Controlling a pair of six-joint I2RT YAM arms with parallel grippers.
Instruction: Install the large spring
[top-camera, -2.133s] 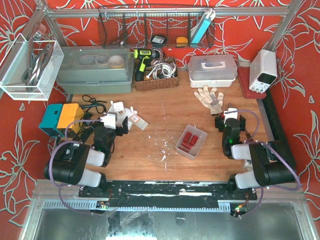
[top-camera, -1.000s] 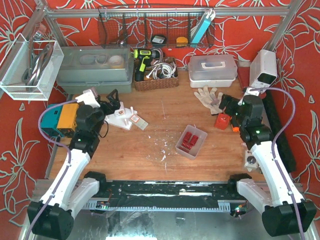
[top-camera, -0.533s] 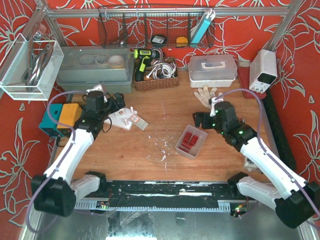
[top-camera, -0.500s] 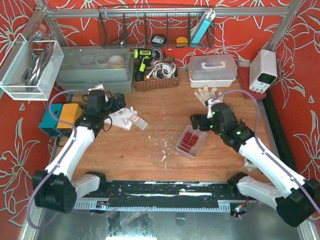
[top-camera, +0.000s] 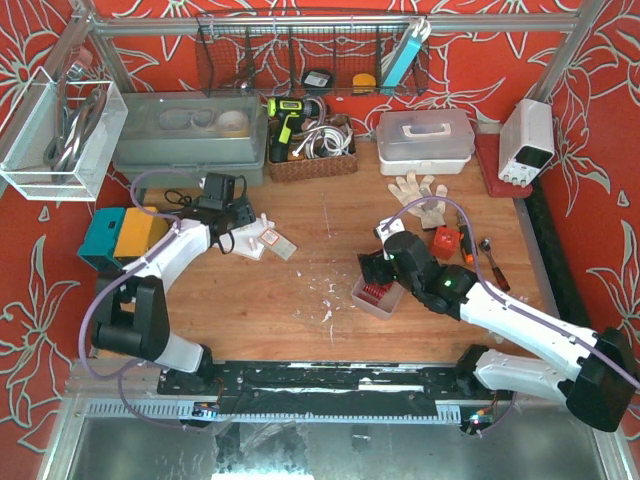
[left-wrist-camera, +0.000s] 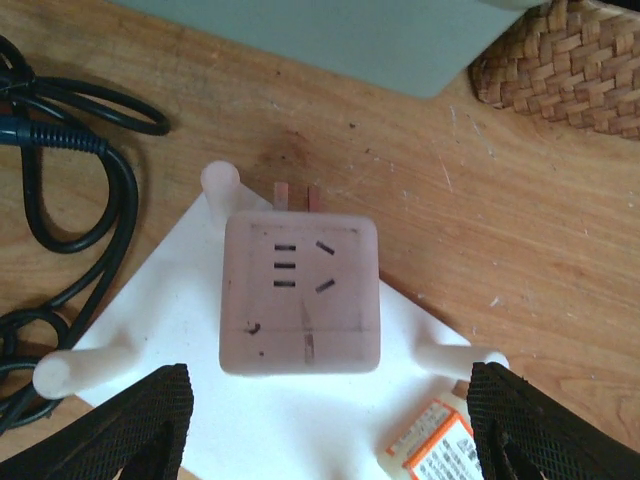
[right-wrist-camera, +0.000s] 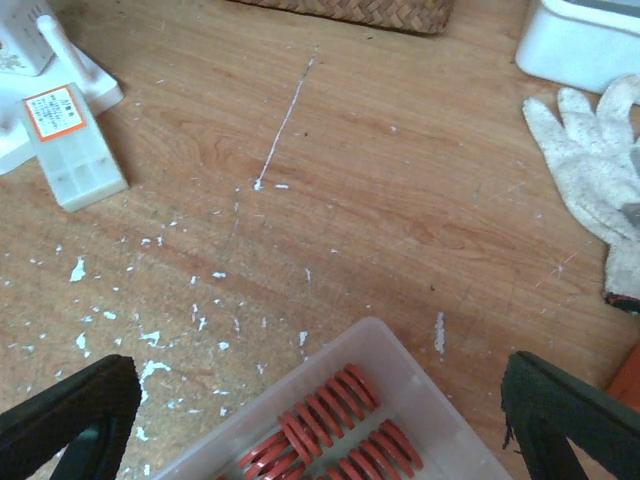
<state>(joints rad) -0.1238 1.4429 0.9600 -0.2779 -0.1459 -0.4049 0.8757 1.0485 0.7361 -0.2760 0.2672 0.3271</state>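
Observation:
Several red springs (right-wrist-camera: 330, 425) lie in a clear plastic tray (right-wrist-camera: 400, 350), which also shows mid-table in the top view (top-camera: 372, 296). My right gripper (right-wrist-camera: 320, 430) hangs open and empty well above the tray, its tips either side of it; in the top view it (top-camera: 378, 272) is at the tray's far edge. A white fixture plate (left-wrist-camera: 165, 305) with three white pegs carries a pale pink socket block (left-wrist-camera: 300, 295). My left gripper (left-wrist-camera: 330, 430) is open and empty above the plate's near edge, at back left in the top view (top-camera: 228, 215).
Black cables (left-wrist-camera: 60, 180) lie left of the plate. A grey-green box (left-wrist-camera: 350, 30) and a wicker basket (left-wrist-camera: 570, 60) stand behind it. A small labelled box (right-wrist-camera: 72, 145) lies beside the plate. A white glove (right-wrist-camera: 590, 150) and a red item (top-camera: 444, 241) lie right of the tray.
Both arms unfolded from near their bases. The left reached out to the white fixture plate. The right swung from the far right leftward and now sits over the spring tray.

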